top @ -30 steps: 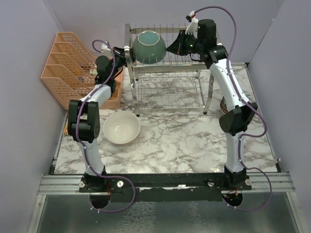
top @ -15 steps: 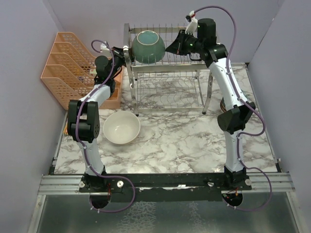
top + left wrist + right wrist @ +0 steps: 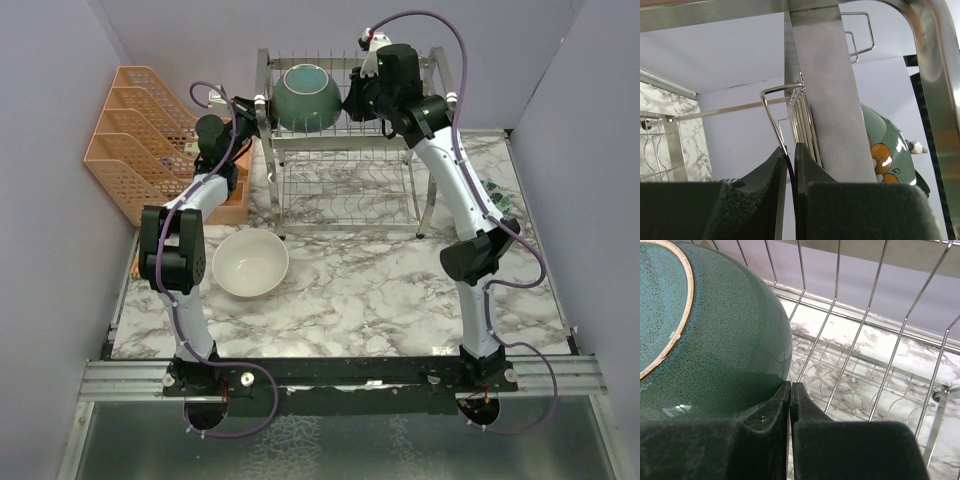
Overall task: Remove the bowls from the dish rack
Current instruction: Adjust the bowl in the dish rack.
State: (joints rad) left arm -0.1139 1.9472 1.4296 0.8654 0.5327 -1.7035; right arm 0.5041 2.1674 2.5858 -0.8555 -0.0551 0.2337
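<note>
The teal bowl [image 3: 305,97] sits upside down on the upper tier of the dish rack [image 3: 424,190]. My right gripper [image 3: 351,100] is shut and empty, its fingertips against the bowl's outer right wall [image 3: 730,340]; rack wires [image 3: 867,305] run behind. My left gripper [image 3: 257,106] is at the rack's left end, shut on a thin rack wire [image 3: 774,120] that runs in between its jaws. Past the rack's flat post [image 3: 825,100], the bowl's side [image 3: 885,155] shows an orange flower. A cream bowl [image 3: 250,263] sits upright on the marble table.
An orange plastic mesh organizer [image 3: 140,140] stands at the back left, beside the left arm. A small green patterned item [image 3: 497,197] lies near the table's right edge, behind the right arm. Purple walls close in on three sides.
My right gripper has turned, its shut fingertips staying by the teal bowl. The left arm and both bowls have stayed put.
</note>
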